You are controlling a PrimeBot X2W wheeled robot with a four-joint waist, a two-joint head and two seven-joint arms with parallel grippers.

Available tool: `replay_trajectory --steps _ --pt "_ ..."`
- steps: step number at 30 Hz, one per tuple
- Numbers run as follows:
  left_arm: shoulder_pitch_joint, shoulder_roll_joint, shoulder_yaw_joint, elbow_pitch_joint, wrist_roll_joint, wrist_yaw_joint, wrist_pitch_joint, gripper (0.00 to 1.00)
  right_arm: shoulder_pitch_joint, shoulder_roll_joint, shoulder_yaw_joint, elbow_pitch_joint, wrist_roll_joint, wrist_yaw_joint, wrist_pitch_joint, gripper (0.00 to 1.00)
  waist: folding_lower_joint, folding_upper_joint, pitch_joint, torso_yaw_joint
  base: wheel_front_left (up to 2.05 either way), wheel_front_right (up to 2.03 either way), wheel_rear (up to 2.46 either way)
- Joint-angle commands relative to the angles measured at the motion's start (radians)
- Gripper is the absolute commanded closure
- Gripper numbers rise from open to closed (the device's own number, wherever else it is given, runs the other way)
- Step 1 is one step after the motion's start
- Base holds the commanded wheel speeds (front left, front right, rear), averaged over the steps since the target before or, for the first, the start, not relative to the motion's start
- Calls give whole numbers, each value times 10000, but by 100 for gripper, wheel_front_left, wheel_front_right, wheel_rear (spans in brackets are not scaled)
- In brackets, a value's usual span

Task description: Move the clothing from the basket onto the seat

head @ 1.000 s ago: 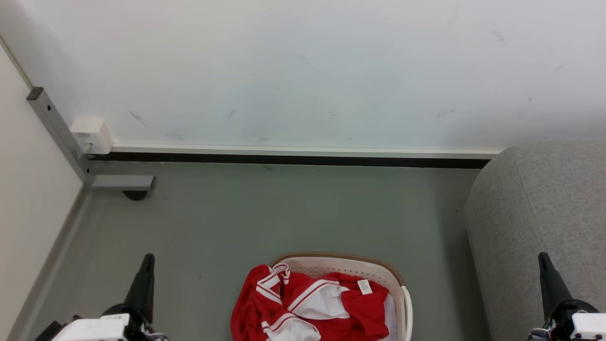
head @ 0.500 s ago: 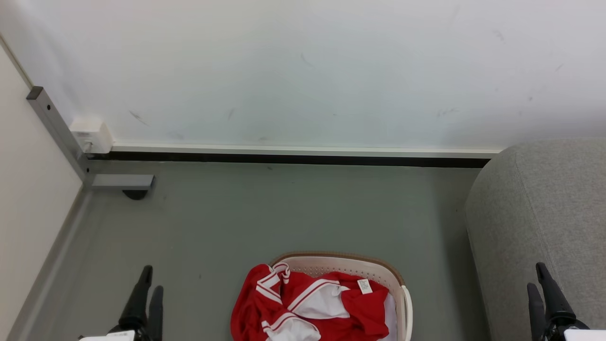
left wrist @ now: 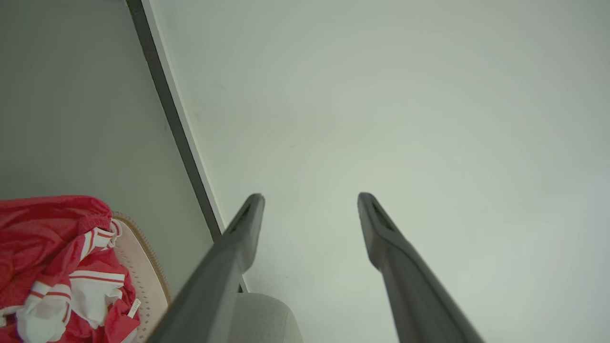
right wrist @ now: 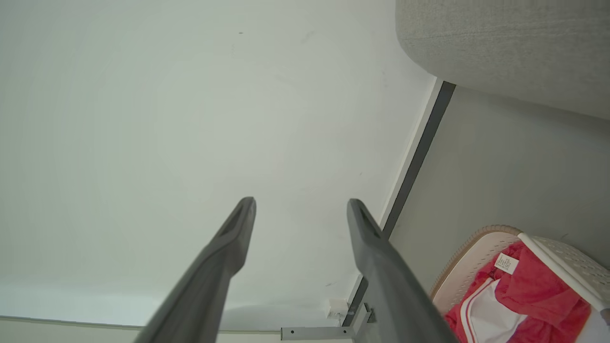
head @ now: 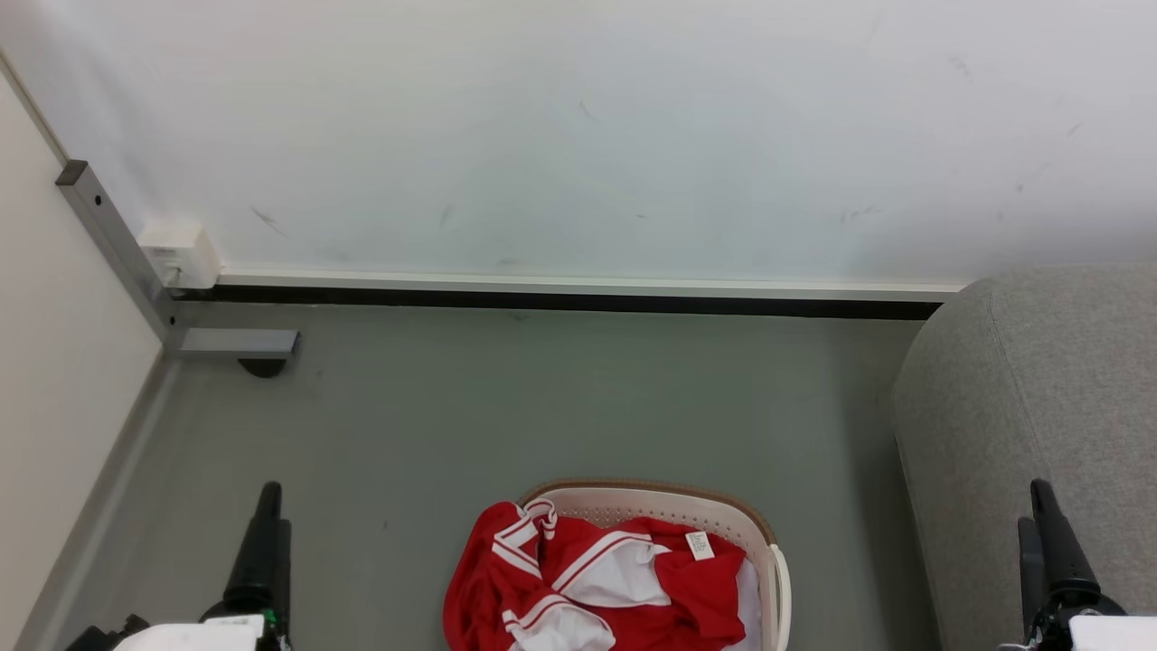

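Red clothing, one basket, one seat

Grey-green floor, basket (cream, brown-rimmed) standing on it, seat nearby

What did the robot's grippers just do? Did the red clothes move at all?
Both grippers opened. The left gripper and the right gripper were shut a second ago, and now their fingers stand apart, holding nothing. The clothing stayed heaped in the basket, untouched. The seat is as it was.
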Motion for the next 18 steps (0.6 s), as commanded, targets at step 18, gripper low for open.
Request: replay_trajectory --steps 18 --pt "-21 193 -53 -874 5411 106 -813 0 -164 -315 677 -1111 -5034 41 -793 0 0 0 54 28 0 0 0"
